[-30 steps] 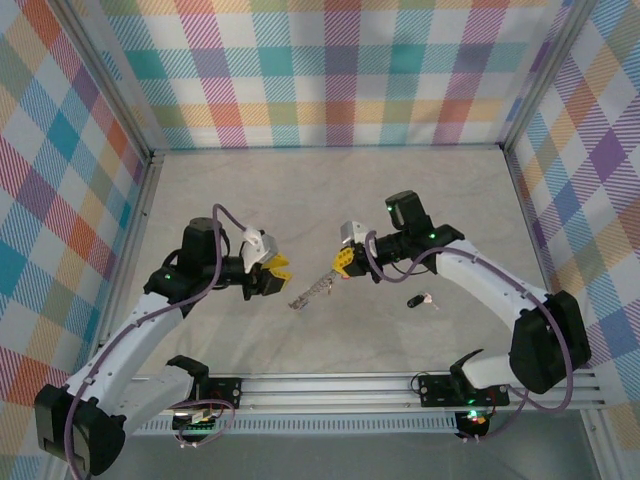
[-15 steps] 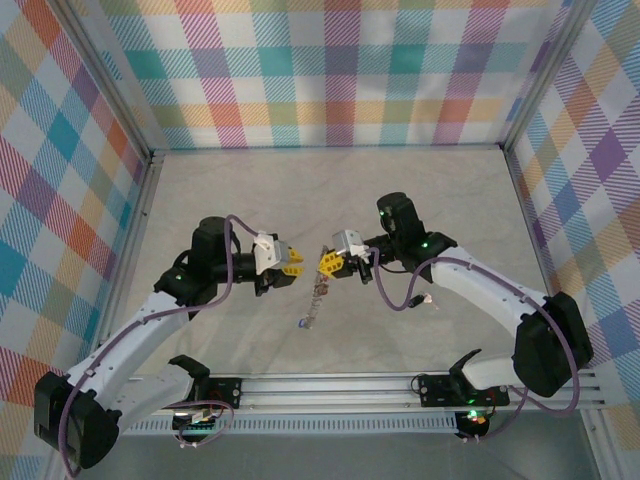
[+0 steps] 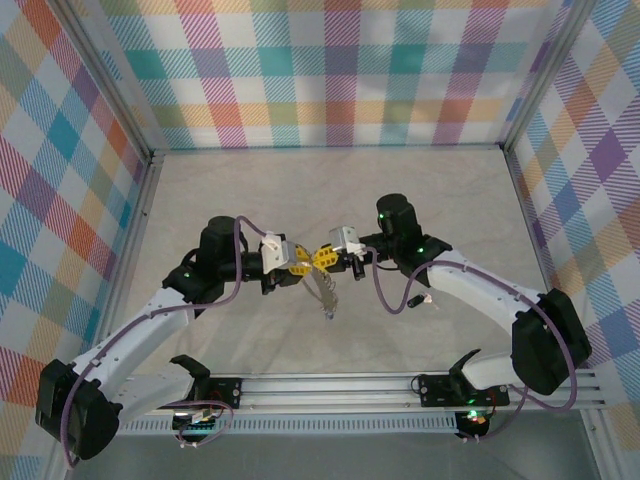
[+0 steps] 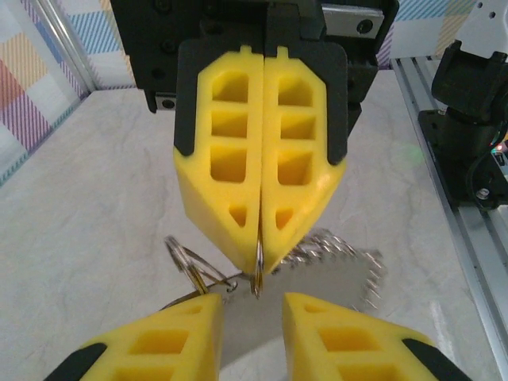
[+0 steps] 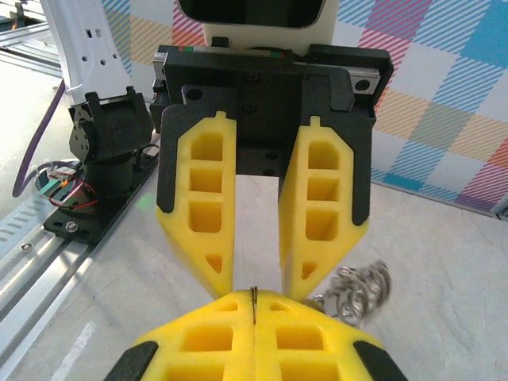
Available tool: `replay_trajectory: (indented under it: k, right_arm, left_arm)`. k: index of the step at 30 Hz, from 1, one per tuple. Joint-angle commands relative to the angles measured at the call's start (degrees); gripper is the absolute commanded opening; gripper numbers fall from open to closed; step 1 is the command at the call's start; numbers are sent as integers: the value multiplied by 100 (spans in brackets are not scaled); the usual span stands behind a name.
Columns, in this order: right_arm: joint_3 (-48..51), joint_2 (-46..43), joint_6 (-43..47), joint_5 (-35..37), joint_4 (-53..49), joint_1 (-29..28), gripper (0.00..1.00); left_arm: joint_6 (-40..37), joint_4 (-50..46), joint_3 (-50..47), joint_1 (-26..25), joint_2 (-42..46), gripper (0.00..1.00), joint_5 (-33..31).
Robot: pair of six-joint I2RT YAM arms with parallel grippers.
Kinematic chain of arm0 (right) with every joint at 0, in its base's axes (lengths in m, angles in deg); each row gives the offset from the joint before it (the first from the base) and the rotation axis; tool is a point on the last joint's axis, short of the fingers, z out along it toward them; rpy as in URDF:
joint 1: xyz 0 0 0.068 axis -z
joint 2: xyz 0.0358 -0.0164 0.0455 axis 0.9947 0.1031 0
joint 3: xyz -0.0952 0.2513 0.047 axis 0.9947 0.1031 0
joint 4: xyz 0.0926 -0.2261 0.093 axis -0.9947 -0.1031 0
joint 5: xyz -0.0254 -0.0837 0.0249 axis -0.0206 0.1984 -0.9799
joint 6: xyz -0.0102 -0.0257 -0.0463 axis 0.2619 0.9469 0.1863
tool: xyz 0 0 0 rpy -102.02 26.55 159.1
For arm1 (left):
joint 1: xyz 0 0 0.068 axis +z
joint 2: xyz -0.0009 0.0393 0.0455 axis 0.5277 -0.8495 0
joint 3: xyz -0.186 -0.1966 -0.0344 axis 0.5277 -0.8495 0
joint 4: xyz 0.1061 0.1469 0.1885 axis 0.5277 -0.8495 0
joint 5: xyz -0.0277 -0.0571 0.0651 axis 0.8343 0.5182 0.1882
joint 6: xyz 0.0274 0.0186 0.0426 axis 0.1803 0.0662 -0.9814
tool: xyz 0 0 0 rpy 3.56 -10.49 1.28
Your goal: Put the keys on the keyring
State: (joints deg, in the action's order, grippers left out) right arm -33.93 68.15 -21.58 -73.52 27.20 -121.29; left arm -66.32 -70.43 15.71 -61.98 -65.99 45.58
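Presently done: by my reading, nothing threaded yet; keyring (image 4: 198, 270) only held up for work.
Walls (image 3: 330, 70): bright plaid panels on three sides, metal corner posts.
Table (image 3: 250, 190): pale grey, marbled; aluminium rail (image 3: 330, 385) along the near edge.
Right gripper (image 3: 317, 260): jaws pressed together on the keyring's edge.
Left gripper (image 3: 297, 268): facing the right one, jaws narrowly parted, clamping nothing.
Keyring position: in mid-air between the two grippers; chain (image 3: 326, 296) dangling below.
Keys (image 3: 424, 299): on the table under the right arm, well apart from the ring, partly behind a cable.
Remaining: likely fetching and threading both keys.
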Motion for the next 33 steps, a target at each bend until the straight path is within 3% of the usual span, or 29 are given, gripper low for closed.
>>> replay_trajectory:
  k: [1,7,12,16,22,23,24,25,33]
  right_arm:
    - [20,53,-174,-152,513,-52,0]
    - [37,80,-236,-135,606,-84,0]
    - [59,71,-256,-160,582,-93,0]
    - [64,39,-183,-152,439,-90,0]
    - [-24,11,32,-75,-125,-88,0]
    - [-32,-14,72,-27,-208,-91,4]
    - [-25,-40,82,65,-277,-86,18]
    - [-32,-78,138,149,-381,-90,23]
    - [-270,-227,719,363,-1382,-76,21]
  left_arm:
    - [-98,286,-25,-132,-10,26,-125]
    - [-118,439,-155,-217,75,24,-354]
    - [-379,206,-69,-230,96,7,-363]
    - [-499,79,17,-234,110,0,-345]
    - [-502,121,-16,-241,200,0,-414]
    - [-505,115,-22,-251,216,0,-430]
    - [-516,88,-33,-248,232,0,-466]
    - [-527,74,-43,-248,258,0,-493]
    - [-647,-62,-25,-248,332,0,-697]
